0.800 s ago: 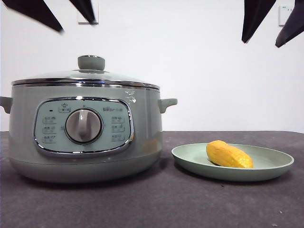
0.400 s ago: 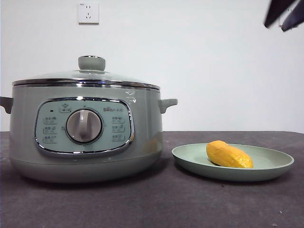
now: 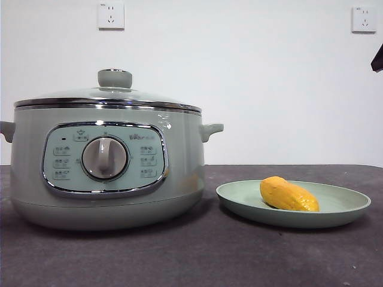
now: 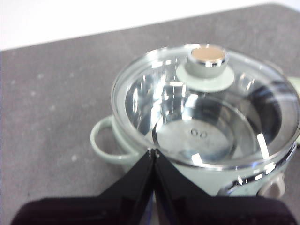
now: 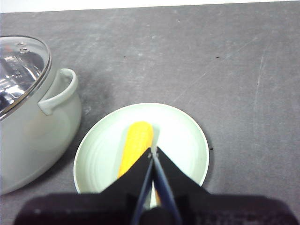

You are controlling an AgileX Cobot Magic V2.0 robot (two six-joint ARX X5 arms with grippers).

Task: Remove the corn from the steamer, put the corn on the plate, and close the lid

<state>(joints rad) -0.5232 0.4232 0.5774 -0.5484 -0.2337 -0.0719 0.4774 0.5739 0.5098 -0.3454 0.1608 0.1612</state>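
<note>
The sage-green steamer [image 3: 105, 161] stands at the left of the table with its glass lid [image 3: 108, 95] seated on it, knob [image 3: 115, 78] up. The corn [image 3: 288, 195] lies on the pale green plate [image 3: 350, 206] to the steamer's right. My left gripper [image 4: 153, 152] is shut and empty, held high above the lidded steamer [image 4: 108, 145], whose lid [image 4: 206, 108] shows an empty pot below. My right gripper [image 5: 153, 153] is shut and empty, high above the plate [image 5: 187, 136] and corn [image 5: 136, 140]; only a black tip [image 3: 377, 60] shows in the front view.
A dark grey table [image 3: 197, 257] carries everything. A white wall with two sockets [image 3: 111, 15] stands behind. The steamer's side handle [image 3: 210, 129] sticks out toward the plate.
Both arms have risen out of the front view: the left jaws left the top left, the right jaws drew off to the top right edge. Steamer, lid, plate and corn have not moved.
</note>
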